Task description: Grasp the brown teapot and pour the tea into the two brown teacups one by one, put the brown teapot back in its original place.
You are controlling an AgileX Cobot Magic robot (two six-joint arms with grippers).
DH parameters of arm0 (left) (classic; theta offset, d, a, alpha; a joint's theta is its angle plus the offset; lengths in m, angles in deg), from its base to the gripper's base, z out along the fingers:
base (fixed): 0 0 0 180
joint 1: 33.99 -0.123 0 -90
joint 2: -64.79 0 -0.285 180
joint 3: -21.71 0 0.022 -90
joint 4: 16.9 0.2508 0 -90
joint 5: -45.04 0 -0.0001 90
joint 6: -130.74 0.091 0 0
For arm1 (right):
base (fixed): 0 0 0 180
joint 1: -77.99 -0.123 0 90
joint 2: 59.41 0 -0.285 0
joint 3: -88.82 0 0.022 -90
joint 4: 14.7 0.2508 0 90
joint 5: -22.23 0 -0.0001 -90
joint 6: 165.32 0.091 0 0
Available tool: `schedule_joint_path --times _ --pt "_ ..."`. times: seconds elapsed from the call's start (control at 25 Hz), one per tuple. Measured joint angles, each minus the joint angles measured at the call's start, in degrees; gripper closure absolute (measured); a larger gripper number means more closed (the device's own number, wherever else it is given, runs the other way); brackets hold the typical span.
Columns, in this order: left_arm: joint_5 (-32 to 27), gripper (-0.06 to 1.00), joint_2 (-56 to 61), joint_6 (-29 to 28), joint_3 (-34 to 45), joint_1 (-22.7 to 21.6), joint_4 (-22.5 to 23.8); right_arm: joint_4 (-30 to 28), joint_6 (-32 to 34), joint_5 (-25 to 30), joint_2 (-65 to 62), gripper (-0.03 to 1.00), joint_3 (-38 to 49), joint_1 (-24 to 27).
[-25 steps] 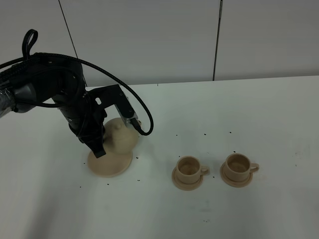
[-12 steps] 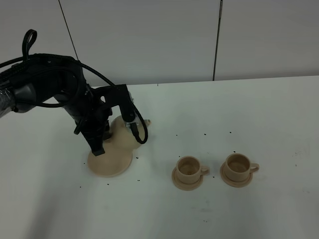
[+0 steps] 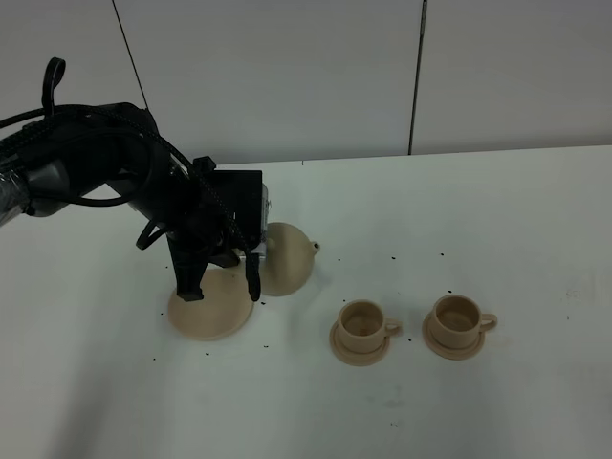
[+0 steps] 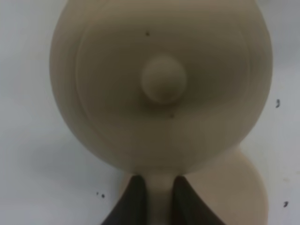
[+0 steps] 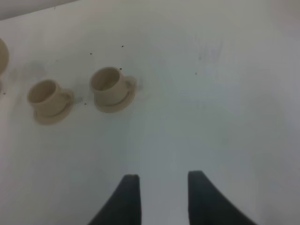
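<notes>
Exterior high view: the brown teapot (image 3: 285,260) hangs just beside its wide saucer (image 3: 206,317), apparently clear of the worktop (image 3: 497,210). Its spout (image 3: 313,247) points toward the nearer teacup (image 3: 360,323), and the farther teacup (image 3: 455,318) sits just beyond that one. In the left wrist view the left end effector (image 4: 158,182) is clamped tight on the loop handle (image 4: 160,208) and the lid knob (image 4: 164,79) faces the camera, so the pot looks roughly upright. The right end effector (image 5: 161,187) stands spread and empty over bare worktop, well apart from both cups. No liquid shows in either cup, so the step in hand is probably carrying the pot to the first one. To do it well, keep the pot level on the way across and high enough to clear the cup's rim. Stop with the spout over the cup's mouth, not over its small saucer. Then tilt slowly, since the pinch on a thin handle may let the heavy body swing, and a steep tip could shift the lid.
</notes>
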Motion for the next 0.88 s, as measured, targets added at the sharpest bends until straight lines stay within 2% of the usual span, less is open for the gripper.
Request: schedule_joint_path --times 0.36,0.52,0.88 --pt "-5.2 0.77 0.0 0.1 0.0 0.0 -1.5 0.0 0.0 0.0 0.0 0.72 0.0 0.0" --pt "-5.8 0.77 0.0 0.1 0.0 0.0 -1.6 0.0 0.0 0.0 0.0 0.72 0.0 0.0" --pt "-6.0 0.77 0.0 -1.8 -0.4 1.8 -5.5 0.0 0.0 0.0 0.0 0.72 0.0 0.0"
